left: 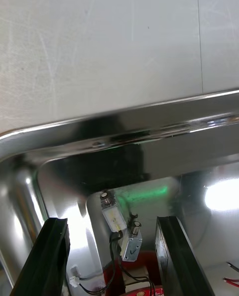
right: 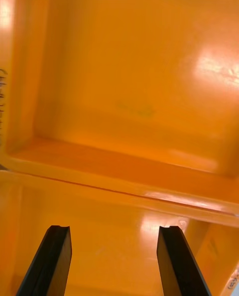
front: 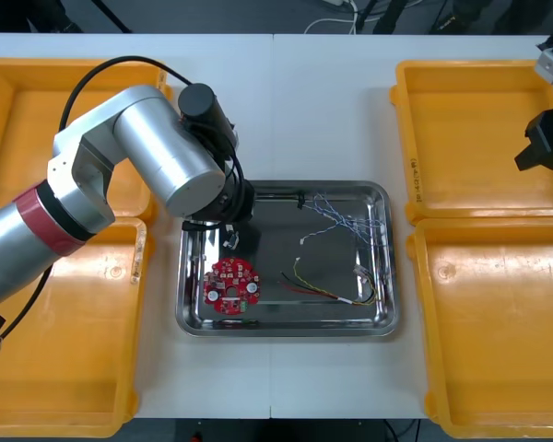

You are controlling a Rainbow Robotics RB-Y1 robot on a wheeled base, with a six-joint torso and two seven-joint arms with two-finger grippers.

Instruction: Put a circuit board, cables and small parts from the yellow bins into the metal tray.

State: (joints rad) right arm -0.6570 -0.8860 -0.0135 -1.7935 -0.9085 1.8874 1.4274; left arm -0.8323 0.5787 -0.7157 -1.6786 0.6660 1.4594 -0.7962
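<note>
We see the left hand (left: 110, 222) over the metal tray (front: 390, 267), which lies in the middle of the bench (front: 286, 101). It is above the tray corner that faces the bench's far left corner. Its fingers (left: 50, 256) stand wide apart and grip nothing. Just past the fingertips, in line with the gap, we find two small metal parts (left: 113, 215) with black leads. They lie on the shiny tray floor and touch neither finger. Beside them, toward the bench's near edge, rests the round red circuit board (front: 230, 285), in the left half of the tray. In the tray's right half we count two cables. The blue and white cable (front: 346, 219) sprawls on the side toward the bench's far edge. The red and yellow cable (front: 332, 290) curves on the side toward the near edge, and both are well apart from the board. The yellow bins (front: 64, 368) flank the tray, two along the bench's left edge and two along its right. The right hand (right: 113, 231) hangs by the bench's right edge over the farther bin there. Its fingers (right: 177, 261) are spread wide and hold nothing, with a ridge between two bins just beyond them.
</note>
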